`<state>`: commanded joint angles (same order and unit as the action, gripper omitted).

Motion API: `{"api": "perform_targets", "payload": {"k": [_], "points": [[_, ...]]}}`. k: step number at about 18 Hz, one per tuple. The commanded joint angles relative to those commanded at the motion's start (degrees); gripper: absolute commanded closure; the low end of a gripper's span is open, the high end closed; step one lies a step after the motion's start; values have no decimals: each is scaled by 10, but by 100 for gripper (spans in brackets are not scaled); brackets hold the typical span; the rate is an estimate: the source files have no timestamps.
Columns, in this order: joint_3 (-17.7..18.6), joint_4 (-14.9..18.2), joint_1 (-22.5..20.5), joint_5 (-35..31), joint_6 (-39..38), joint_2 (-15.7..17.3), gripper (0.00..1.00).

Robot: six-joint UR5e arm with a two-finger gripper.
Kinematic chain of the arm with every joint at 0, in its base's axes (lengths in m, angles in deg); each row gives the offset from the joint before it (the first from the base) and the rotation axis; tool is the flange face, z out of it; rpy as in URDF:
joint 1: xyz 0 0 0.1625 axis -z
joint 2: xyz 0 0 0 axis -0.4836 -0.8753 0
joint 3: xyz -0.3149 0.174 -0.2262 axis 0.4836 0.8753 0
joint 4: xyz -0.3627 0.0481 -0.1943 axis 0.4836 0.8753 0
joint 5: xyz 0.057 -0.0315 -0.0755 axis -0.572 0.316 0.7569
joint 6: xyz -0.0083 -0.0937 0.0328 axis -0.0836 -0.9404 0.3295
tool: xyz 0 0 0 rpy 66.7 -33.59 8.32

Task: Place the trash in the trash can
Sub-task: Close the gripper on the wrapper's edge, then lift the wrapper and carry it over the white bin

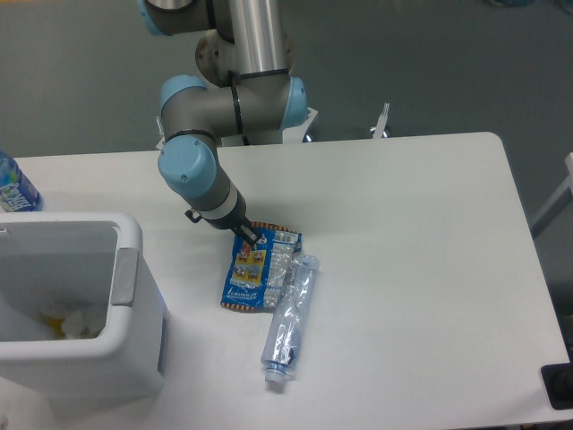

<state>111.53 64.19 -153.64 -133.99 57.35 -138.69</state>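
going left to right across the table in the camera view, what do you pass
water bottle at the far left edge → white trash can → blue snack wrapper, with the pincer at its top edge → crushed clear bottle, partly overlapping the wrapper's right side.

Bright, even overhead light, soft shadows on the white table (421, 224), slightly soft focus.

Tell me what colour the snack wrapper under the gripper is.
Blue, with yellow-red print and a silvery crinkled edge: the snack wrapper, below the gripper, clearest in the fixed camera view.
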Motion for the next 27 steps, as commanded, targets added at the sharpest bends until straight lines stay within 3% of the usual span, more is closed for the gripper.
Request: {"api": "perform_targets", "payload": {"k": [3,8,11,13,18,24,27], "points": [[-7,15,-7,13,4,20,100],[-57,87,-28,81,4,53,100],[-97,127,-58,181,-4,81,100],[-103,126,-79,248,-16,105,100],[-139,125,-116,325,-33,126,100],[-220,109,-155,422,-178,130,100],[-259,64,-157,458,-251,129,100]]}}
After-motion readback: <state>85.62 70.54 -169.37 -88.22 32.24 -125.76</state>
